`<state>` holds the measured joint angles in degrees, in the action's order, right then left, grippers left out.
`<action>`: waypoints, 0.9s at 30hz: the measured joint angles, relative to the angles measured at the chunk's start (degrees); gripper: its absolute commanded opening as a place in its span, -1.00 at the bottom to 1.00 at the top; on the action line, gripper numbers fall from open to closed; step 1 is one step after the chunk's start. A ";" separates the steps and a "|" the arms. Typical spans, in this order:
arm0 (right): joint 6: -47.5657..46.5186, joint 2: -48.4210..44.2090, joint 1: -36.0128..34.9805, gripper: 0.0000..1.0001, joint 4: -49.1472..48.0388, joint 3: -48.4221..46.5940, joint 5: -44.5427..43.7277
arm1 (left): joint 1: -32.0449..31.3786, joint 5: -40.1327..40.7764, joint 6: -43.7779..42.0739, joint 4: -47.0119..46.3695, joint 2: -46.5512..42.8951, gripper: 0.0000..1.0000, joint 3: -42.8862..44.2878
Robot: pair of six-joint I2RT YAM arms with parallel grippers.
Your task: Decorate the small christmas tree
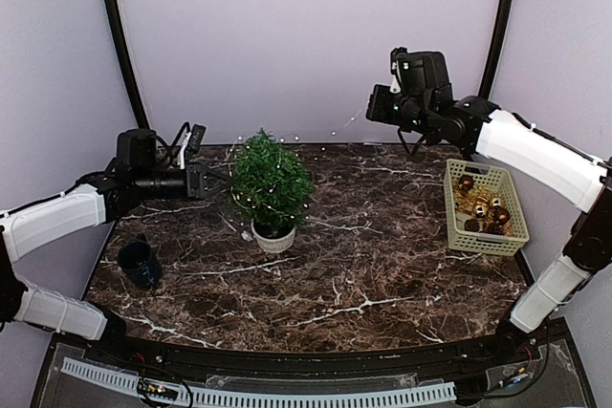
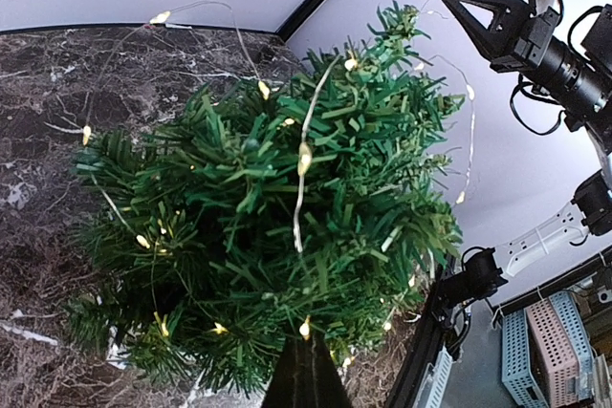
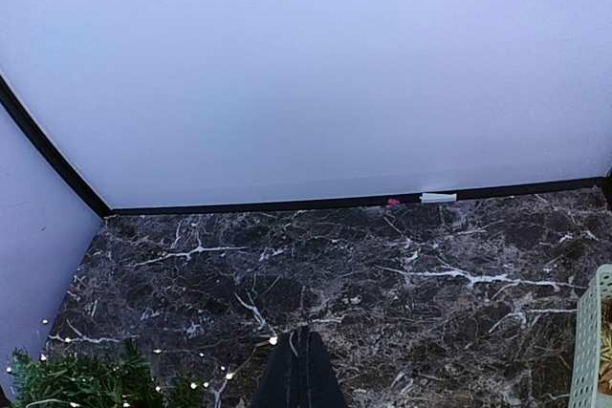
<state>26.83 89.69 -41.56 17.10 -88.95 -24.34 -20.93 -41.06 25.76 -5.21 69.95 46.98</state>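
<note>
My left fingers [image 2: 306,375] are pressed together just beside the small christmas tree [image 1: 272,182], which stands upright in its white pot on the tabletop [image 1: 382,265] directly ahead of them; I cannot tell whether they pinch any wire. My right fingers [image 3: 301,370] are clenched, apparently on the free end of the light string [image 2: 304,155], raised well apart from the tree, which lies below them. Status, as judged: the string is partly draped over the crown, the winding is unfinished, and the ornaments [image 1: 483,207] in the basket [image 1: 485,167] below my right fingers are not yet hung.
</note>
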 measured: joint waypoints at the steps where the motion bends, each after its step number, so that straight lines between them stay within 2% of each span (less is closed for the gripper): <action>1: 0.00 -0.07 0.00 -1.00 0.09 0.11 -0.07 | 0.00 -0.07 0.26 0.00 -0.48 -1.00 -0.42; 12: 0.00 -1.73 0.00 -1.00 0.22 1.01 -1.18 | -1.16 -0.94 5.22 -0.48 -6.08 -1.00 -5.68; 27: 0.04 -1.95 0.00 -1.00 0.28 1.95 -1.86 | -1.16 3.91 5.99 -0.46 -5.55 -1.00 -8.41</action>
<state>26.87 87.74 -41.56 17.39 -87.00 -26.20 -22.09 -37.15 31.75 -5.67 64.40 38.57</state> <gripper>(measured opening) 0.011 0.018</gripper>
